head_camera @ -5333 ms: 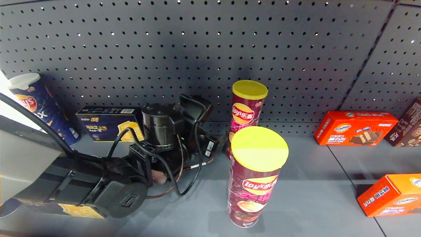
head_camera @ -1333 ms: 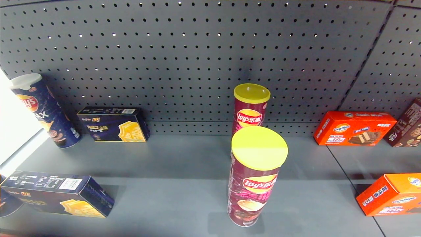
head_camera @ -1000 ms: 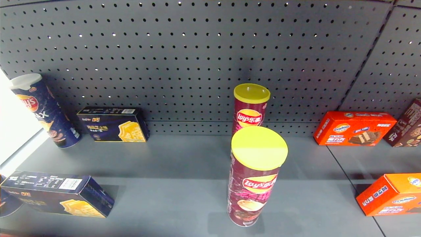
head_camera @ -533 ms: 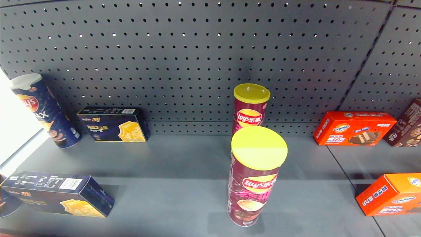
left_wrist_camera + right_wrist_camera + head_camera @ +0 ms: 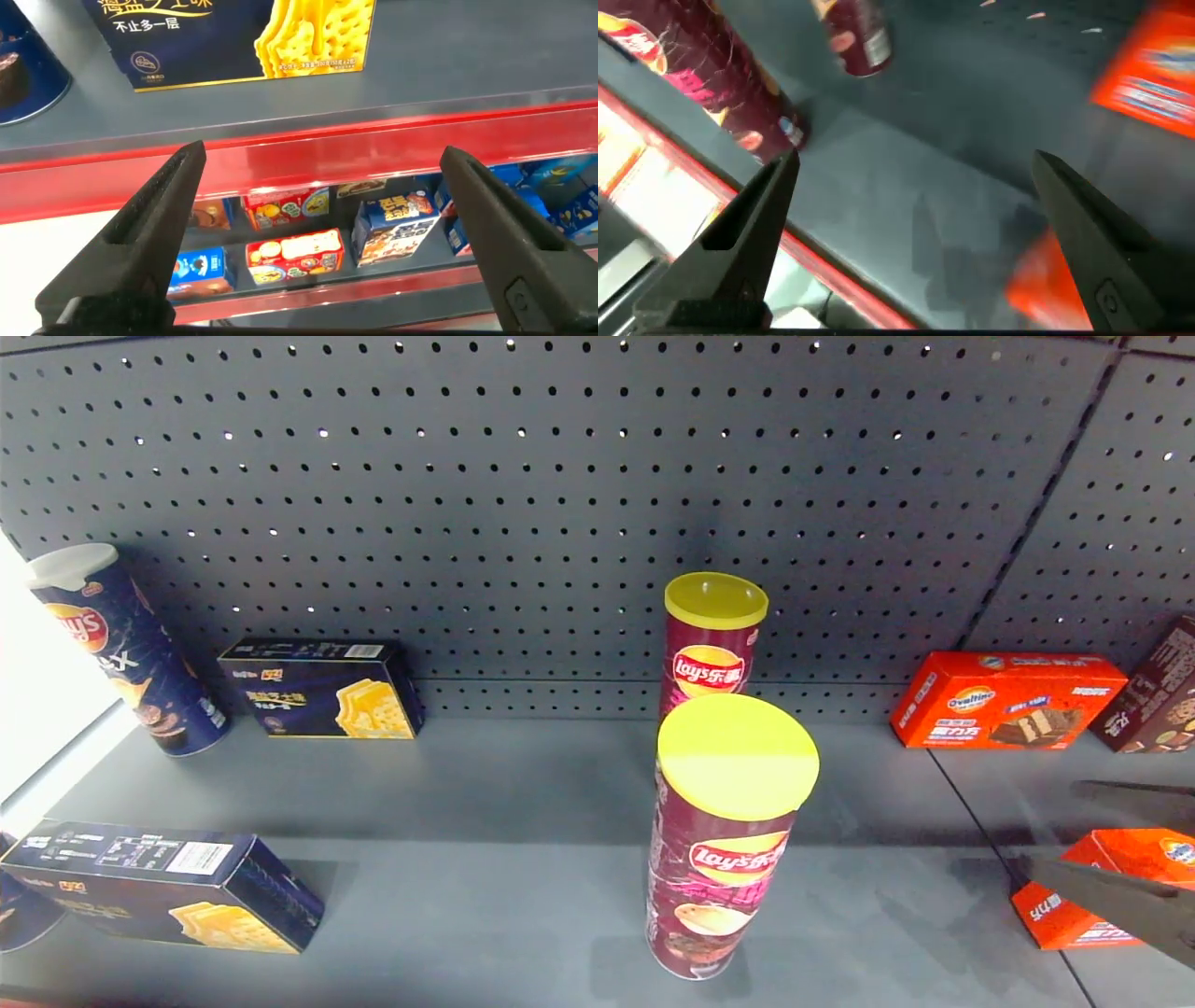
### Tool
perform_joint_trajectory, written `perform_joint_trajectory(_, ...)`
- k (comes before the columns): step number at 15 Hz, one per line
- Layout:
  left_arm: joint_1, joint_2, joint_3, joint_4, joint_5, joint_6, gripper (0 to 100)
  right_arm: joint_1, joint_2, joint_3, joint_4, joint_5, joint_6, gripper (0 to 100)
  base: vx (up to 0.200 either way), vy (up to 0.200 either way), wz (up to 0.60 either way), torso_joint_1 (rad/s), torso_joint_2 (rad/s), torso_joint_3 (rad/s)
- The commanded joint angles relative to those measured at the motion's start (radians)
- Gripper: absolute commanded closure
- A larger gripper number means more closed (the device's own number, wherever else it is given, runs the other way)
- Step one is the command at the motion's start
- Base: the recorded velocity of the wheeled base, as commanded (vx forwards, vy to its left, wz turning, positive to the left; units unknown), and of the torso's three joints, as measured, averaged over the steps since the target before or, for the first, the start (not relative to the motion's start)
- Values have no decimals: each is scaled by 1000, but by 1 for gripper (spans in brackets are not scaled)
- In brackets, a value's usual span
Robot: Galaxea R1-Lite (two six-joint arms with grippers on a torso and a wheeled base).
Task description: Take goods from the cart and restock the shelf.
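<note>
Shelf: a grey shelf (image 5: 523,803) with a perforated back panel (image 5: 560,476) across the upper frame and a red front edge (image 5: 561,126).
Chip cans: two maroon cans with yellow lids stand upright at centre – the front can (image 5: 724,859) at lower centre, the back can (image 5: 711,649) just behind it against the panel.
Other goods: a dark blue can (image 5: 121,649) leans at the left edge; one navy box (image 5: 322,689) lies at the back left, another navy box (image 5: 159,885) at the lower left; orange boxes sit at the right, one at the back (image 5: 1008,700), one in front (image 5: 1125,849).
Right gripper (image 5: 1046,825): at the lower right edge, jaws released and spread – the lower finger crosses the front orange box.
Left gripper (image 5: 322,154): jaws released, wide apart, holding nothing, facing the red edge near the front navy box.
</note>
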Motion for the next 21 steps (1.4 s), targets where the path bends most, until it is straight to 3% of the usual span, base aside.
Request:
perform_joint_trajectory(1,0,4,0,-1,0,-1,0,50,195,-93,-1,-7,-5,0,0,0,0,0,0,0)
perform_joint_trajectory(4,0,4,0,-1,2,-2,0,53,385,-218,-67,-4,-34,0,0,0,0,0,0,0)
perform_joint_trajectory(10,0,4,0,-1,2,-4,0,78,554,-316,-71,14,-77,0,0,0,0,0,0,0)
perform_joint_trajectory(21,0,4,0,-1,3,-4,0,99,675,-359,-93,17,-101,0,0,0,0,0,0,0)
